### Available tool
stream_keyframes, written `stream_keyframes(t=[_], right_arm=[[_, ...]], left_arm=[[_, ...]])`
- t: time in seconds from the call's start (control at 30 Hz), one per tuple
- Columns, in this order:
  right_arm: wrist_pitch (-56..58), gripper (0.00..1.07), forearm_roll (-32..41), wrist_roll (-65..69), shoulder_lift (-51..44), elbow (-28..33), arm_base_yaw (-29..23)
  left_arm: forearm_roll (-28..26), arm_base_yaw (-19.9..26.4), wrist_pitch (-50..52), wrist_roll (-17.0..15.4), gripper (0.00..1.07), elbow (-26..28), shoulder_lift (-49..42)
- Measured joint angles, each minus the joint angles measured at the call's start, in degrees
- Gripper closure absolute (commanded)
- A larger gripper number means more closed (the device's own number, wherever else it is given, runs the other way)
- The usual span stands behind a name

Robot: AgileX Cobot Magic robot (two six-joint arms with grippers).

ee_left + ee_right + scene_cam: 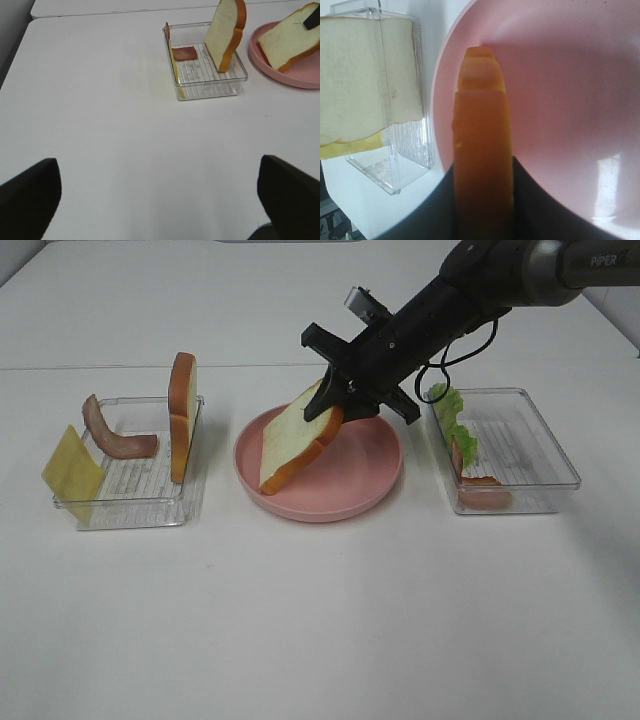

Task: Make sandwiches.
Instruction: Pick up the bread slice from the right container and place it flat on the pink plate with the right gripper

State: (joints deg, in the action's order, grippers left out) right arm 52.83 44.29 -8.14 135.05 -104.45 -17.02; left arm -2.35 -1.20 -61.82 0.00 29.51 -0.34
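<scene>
The right gripper (332, 403) clamps a bread slice (290, 445), tilted with its lower edge by the pink plate's (360, 470) near rim; dropped at this angle, it could tip onto the table. The left gripper (160, 200) hangs spread wide.

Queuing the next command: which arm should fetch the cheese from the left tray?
Left, probably. The left gripper is open and empty, with the clear tray holding the cheese ahead of it; the right gripper is shut on the bread slice over the pink plate.
</scene>
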Motion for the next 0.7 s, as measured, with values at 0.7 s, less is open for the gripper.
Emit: stream_keyframes(t=[0.7], right_arm=[[6.5, 0.3, -12.9, 5.3, -2.2, -3.7, 0.0]], left_arm=[[1.7, 0.0, 0.0, 0.0, 0.04, 0.0, 0.0]])
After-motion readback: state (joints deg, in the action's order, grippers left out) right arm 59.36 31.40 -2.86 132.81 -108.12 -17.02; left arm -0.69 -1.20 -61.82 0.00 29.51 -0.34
